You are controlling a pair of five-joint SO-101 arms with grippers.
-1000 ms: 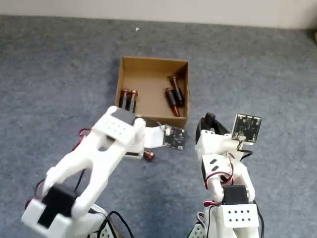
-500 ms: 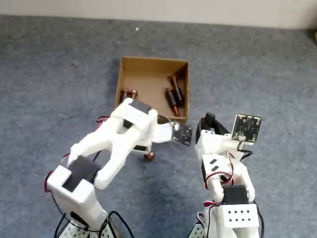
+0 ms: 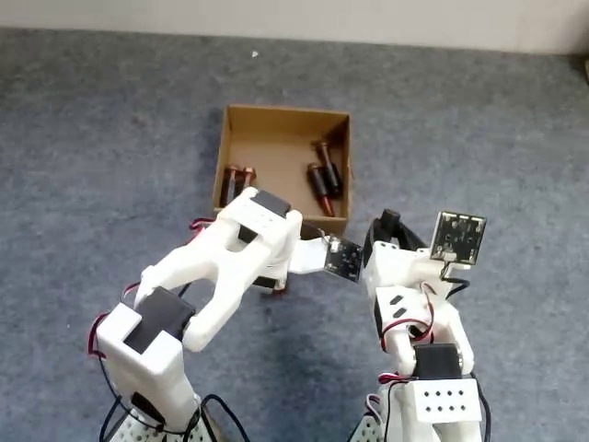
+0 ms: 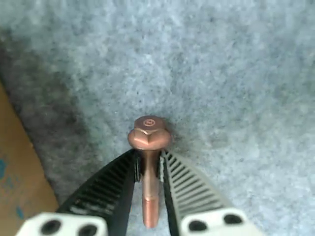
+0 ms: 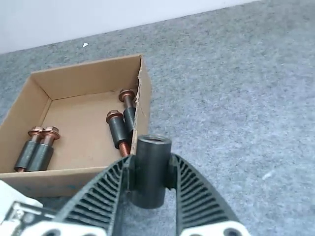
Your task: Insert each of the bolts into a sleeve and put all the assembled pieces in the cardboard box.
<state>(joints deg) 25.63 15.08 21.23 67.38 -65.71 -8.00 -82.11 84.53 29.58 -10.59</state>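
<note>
The left gripper (image 4: 149, 157) is pinched tight on a copper bolt (image 4: 149, 138) over grey carpet (image 4: 236, 73), just beside the cardboard box (image 5: 88, 73); the stamp on the bolt's head is too small to read. The right gripper (image 5: 149, 163) clamps a black sleeve (image 5: 150, 177) upright near the box, where four assembled pieces (image 5: 40, 156) lie. A pale wall (image 5: 74, 19) runs behind

Grey carpet (image 3: 101, 120): short, mottled pile, covers whole work surface. Pale wall strip (image 3: 294, 17) meets carpet along its far edge, straight seam running across high view. Small white speck (image 3: 255, 54) lies on carpet just inside that far edge, well apart from seam's ends. Second pale fleck (image 5: 268, 174) on carpet in right wrist view, nearer camera. Dark object (image 3: 585, 66) at carpet's right margin, cut off; kind cannot be told. Shadow darkens carpet patch in left wrist view.
</note>
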